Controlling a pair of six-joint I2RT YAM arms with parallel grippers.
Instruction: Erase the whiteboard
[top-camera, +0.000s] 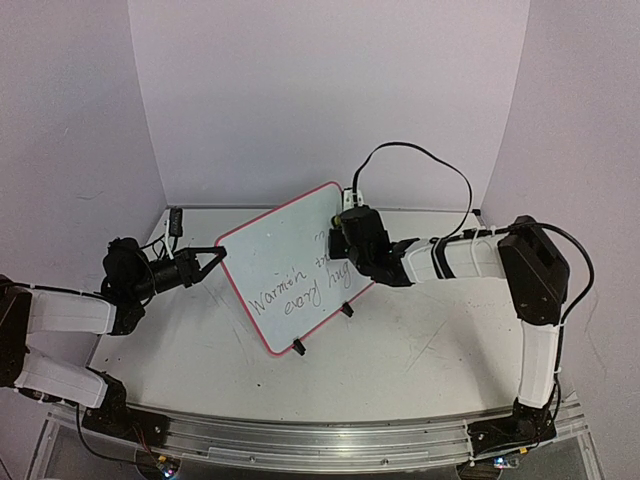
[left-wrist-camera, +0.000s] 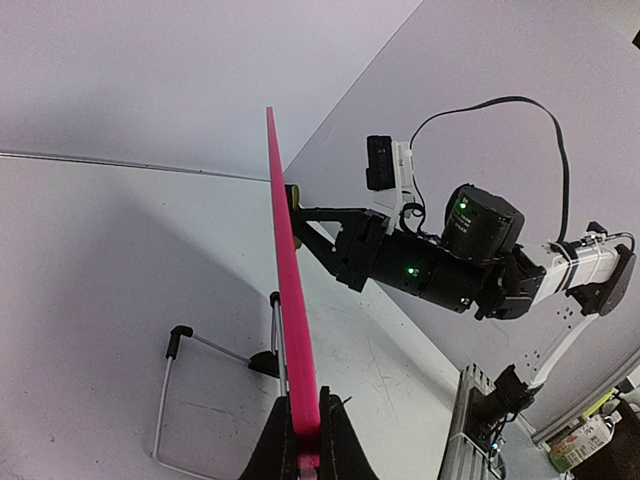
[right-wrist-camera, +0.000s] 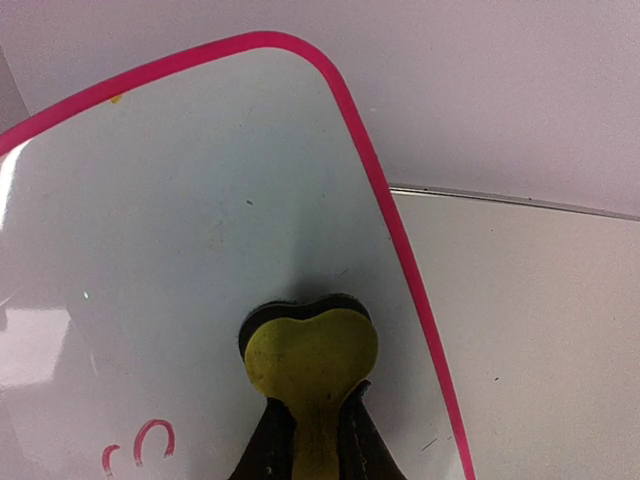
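Observation:
The whiteboard (top-camera: 290, 265) stands tilted on its two black feet in the middle of the table, with dark handwriting on its lower half. My left gripper (top-camera: 213, 262) is shut on its pink left edge (left-wrist-camera: 293, 330). My right gripper (top-camera: 340, 238) is shut on a small yellow eraser (right-wrist-camera: 310, 360), squashed between the fingers and pressed flat against the board's upper right part (right-wrist-camera: 200, 200). A pink marker stroke (right-wrist-camera: 140, 445) shows at the lower left of the right wrist view.
A thin wire stand (left-wrist-camera: 190, 400) with black tips props the board from behind. Purple walls close the back and sides. The metal rail (top-camera: 320, 440) runs along the near edge. A black cable (top-camera: 420, 170) loops above the right arm.

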